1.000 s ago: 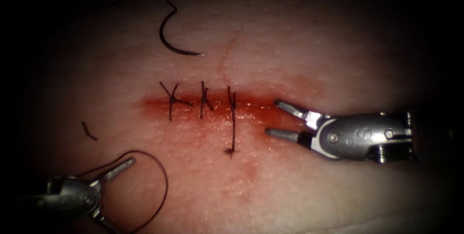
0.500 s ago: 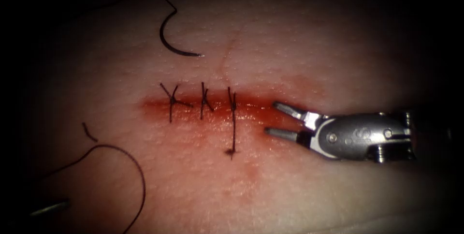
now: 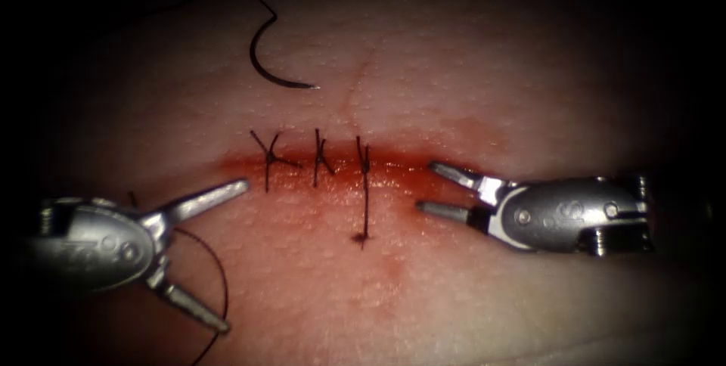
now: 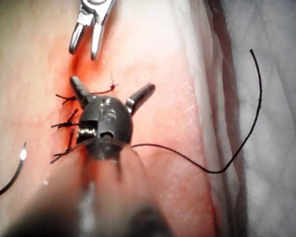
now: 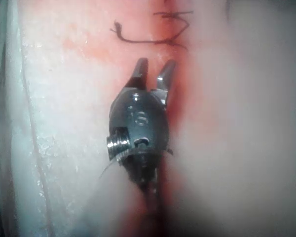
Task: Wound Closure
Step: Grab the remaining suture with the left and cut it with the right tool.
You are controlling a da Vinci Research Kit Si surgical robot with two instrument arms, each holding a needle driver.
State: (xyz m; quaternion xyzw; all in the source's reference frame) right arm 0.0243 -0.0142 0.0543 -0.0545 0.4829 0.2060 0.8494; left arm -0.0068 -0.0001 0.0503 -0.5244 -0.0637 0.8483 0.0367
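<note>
Both end effectors, left [image 3: 215, 256] and right [image 3: 435, 188], gape empty beside the cut [image 3: 393, 173], needle [image 3: 272, 67] loose above it; risk: left snags trailing thread [image 3: 219, 290].

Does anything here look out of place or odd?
Yes: the needle lies loose on the tissue above the cut, held by neither tool. Left tool and right tool are open, holding nothing.

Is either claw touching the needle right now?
Apart. The endoscope view shows the needle lying free on the tissue, far from both open claws.
</note>
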